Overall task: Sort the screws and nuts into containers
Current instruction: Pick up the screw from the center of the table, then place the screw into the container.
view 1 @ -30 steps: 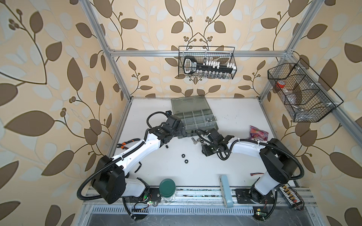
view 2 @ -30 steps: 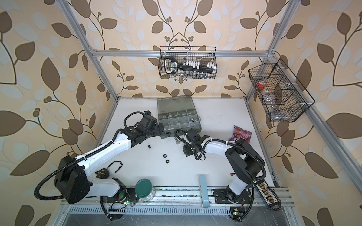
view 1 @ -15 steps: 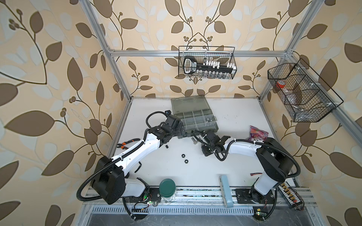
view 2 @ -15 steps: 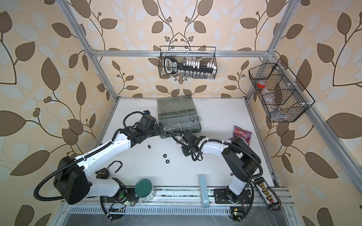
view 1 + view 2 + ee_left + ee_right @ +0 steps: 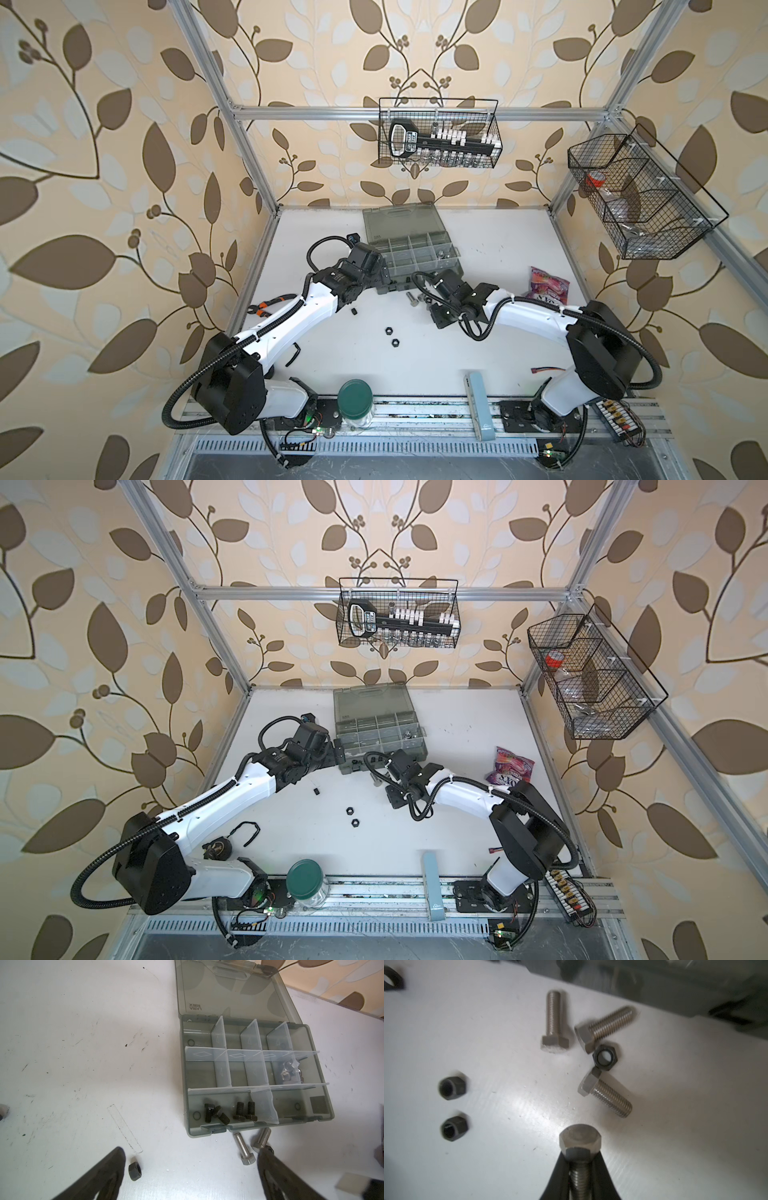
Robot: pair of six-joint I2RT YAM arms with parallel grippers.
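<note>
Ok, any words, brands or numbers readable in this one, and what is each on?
"AIRAJ": on the organizer case lid, seen inverted in the left wrist view; the small characters beside it are too small to read.
Snack packet: large print, upside down, too blurred to read for sure.
Black rack on the back wall: label too small to read.
Pale blue box at the front edge: logo too small to read.

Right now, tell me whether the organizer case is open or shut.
Open. The organizer case has its lid swung back onto the table, and its divided compartments show uncovered, with black bolts lying in one.
</note>
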